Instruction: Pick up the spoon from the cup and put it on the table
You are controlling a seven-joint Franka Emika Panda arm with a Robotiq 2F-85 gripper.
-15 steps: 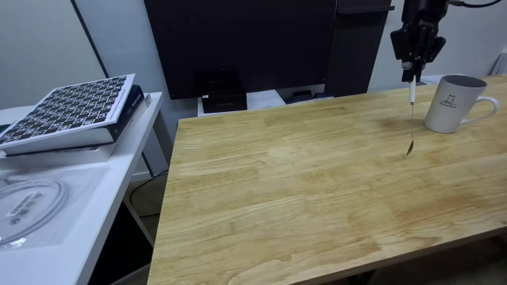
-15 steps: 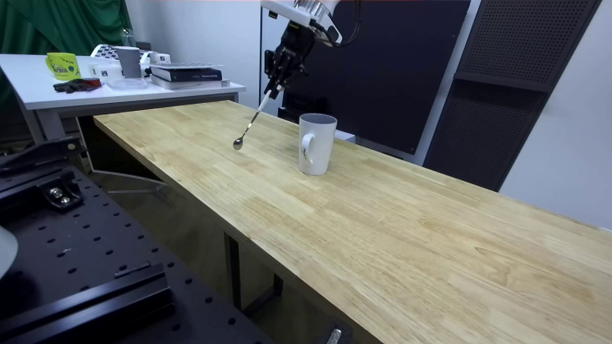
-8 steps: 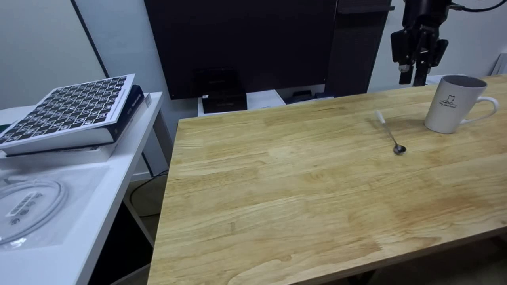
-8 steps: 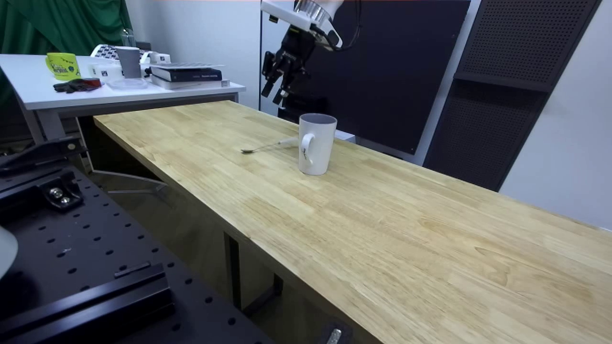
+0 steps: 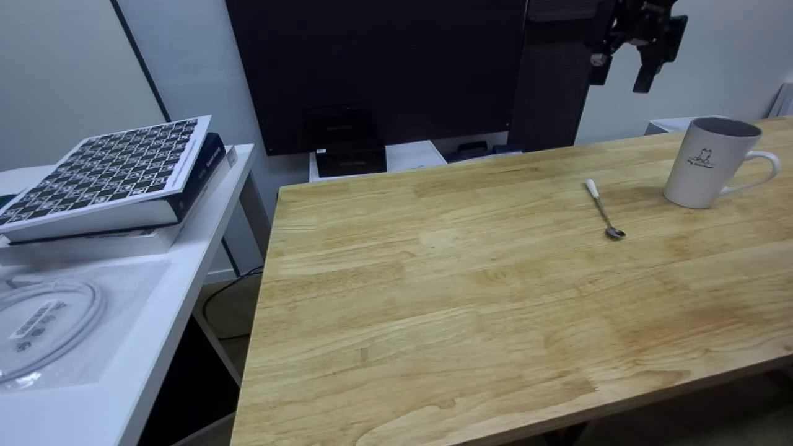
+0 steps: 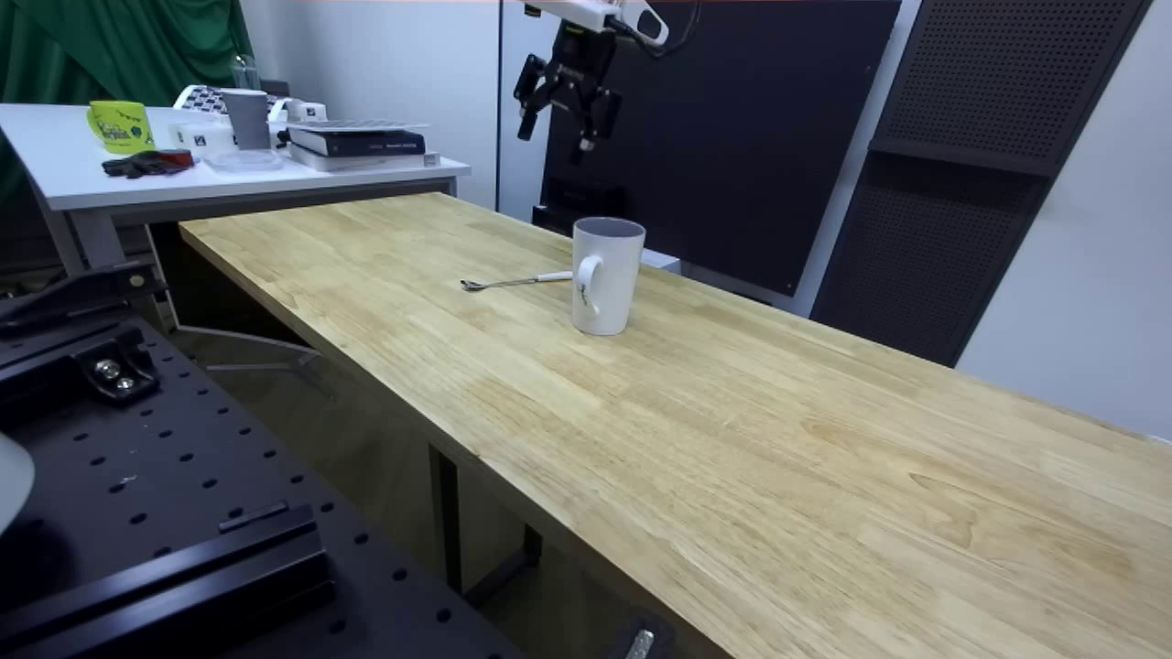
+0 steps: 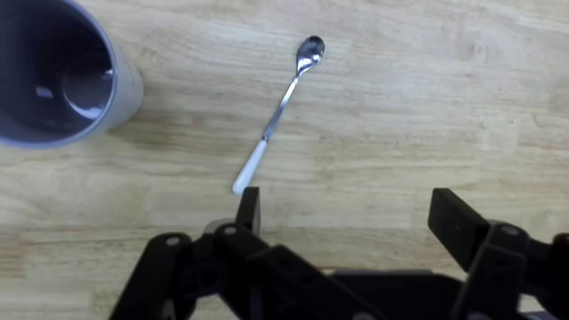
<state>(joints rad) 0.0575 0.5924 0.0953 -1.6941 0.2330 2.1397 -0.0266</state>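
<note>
The spoon (image 5: 602, 210), with a white handle end and a silvery bowl, lies flat on the wooden table (image 5: 464, 279). It is beside the cup (image 5: 712, 173) and apart from it. In the wrist view the cup (image 7: 126, 89) is upright at upper left, its inside showing no spoon. My gripper (image 5: 621, 85) hangs well above the tabletop, jaws wide apart with nothing between them. Seen from the wrist, the spoon (image 7: 281, 109) slants away beyond the left finger of the gripper (image 7: 346, 198), which covers a little of the handle's end. The cup (image 6: 613, 275) hides part of the handle tip's surroundings.
A white desk (image 5: 179, 297) with stacked books (image 5: 118, 179) and a bagged cable stands beside the table. A yellow-green mug (image 6: 124, 126) and a grey cup (image 6: 245, 119) stand on it too. A dark perforated platform (image 6: 275, 549) lies along the near side. Behind is a black board (image 5: 384, 68).
The spoon, earlier held hanging from the gripper, has dropped and now lies on the table. The jaws have spread, and the gripper has risen. The cup has not moved.
</note>
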